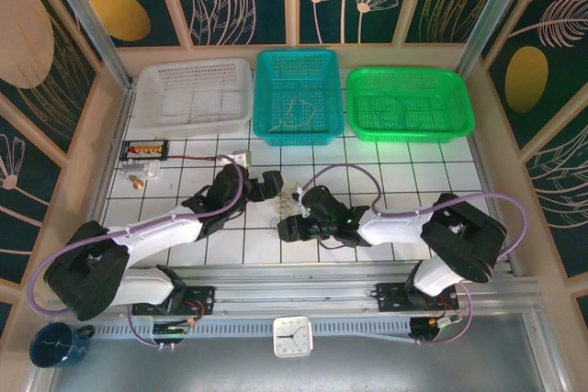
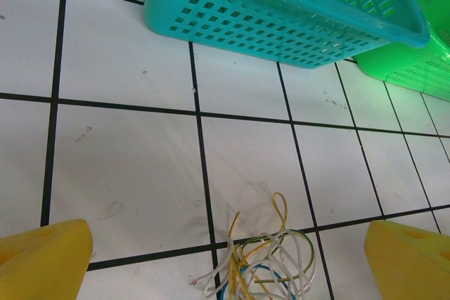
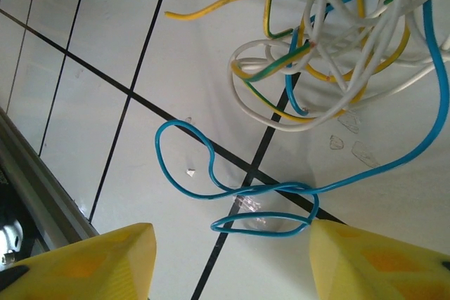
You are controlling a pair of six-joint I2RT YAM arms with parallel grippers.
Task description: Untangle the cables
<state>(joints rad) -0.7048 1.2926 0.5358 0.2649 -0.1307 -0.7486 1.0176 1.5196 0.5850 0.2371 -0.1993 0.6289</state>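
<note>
The cables [image 1: 292, 205] lie as a small knot of white, yellow, green and blue wires on the white tiled table, between the two grippers. My left gripper [image 1: 276, 188] stands open just left of the knot. In the left wrist view the cables [image 2: 266, 261] lie low between the yellow fingers [image 2: 43, 261], touching neither. My right gripper [image 1: 296, 225] is open at the knot's near side. In the right wrist view the cables [image 3: 330, 47] sit ahead, and a blue wire [image 3: 211, 173] loops out between the fingers [image 3: 380, 265], close to the right one.
Three baskets stand along the back: white [image 1: 193, 122], teal [image 1: 299, 135] and green [image 1: 409, 133], the last two holding a few wires. The teal basket [image 2: 281, 29] is just ahead of the left gripper. A red wire with a connector board [image 1: 147, 149] lies at the left.
</note>
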